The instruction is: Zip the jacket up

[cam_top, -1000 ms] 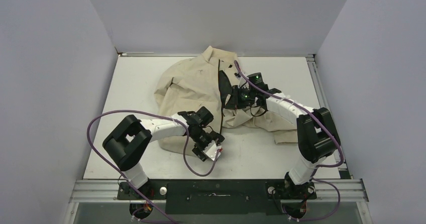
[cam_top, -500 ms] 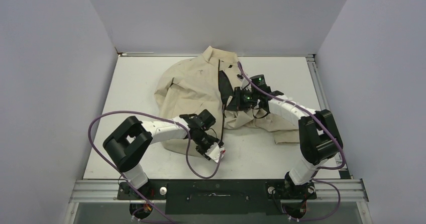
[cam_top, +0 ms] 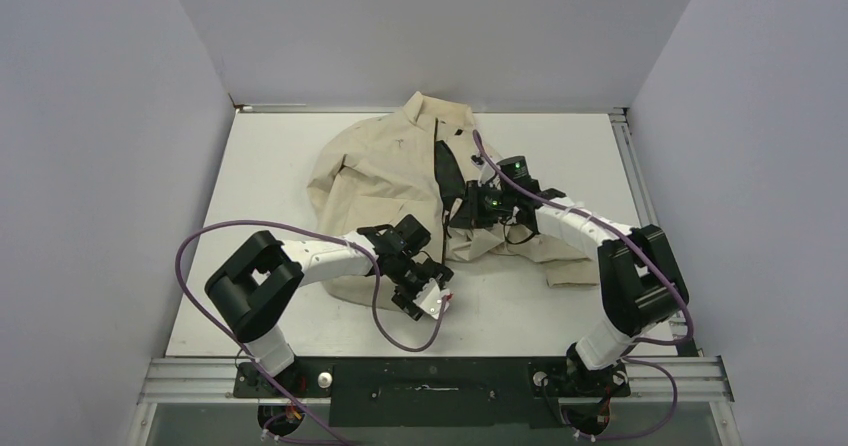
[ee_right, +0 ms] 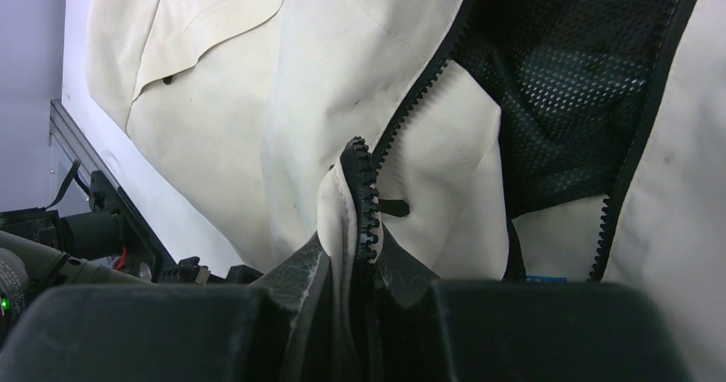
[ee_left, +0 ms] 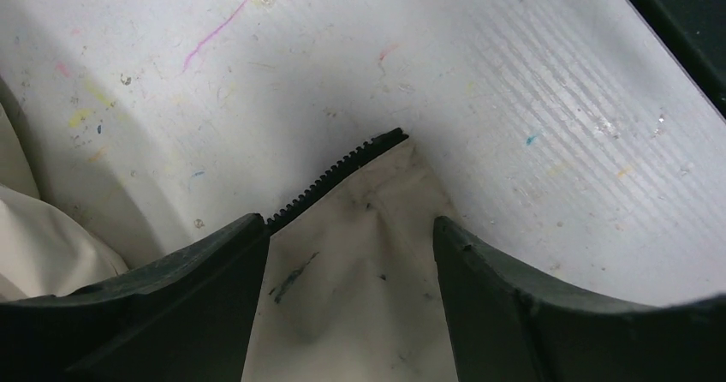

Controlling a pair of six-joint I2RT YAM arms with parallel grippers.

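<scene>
- The jacket (cam_top: 380, 171) lies rumpled on the white worktop (cam_top: 270, 166), reaching from the far middle toward the centre. Its front is open, and black mesh lining (ee_right: 565, 82) shows beside the zip (ee_right: 419, 95).
- The right claw (cam_top: 463, 213) is at the open front, just right of centre. Its jaws are closed tight on a raised fold of the cream edge, with zip teeth running up that fold.
- The left claw (cam_top: 432, 296) sits at the jacket's near hem, close to the worktop's middle. Its jaws stand well apart, with a cream corner lying between them.
- That corner carries the zip end (ee_left: 334, 172), which lies over bare worktop.
- The left claw does not pinch the corner.
- The two claws are apart, with the left one nearer.
</scene>
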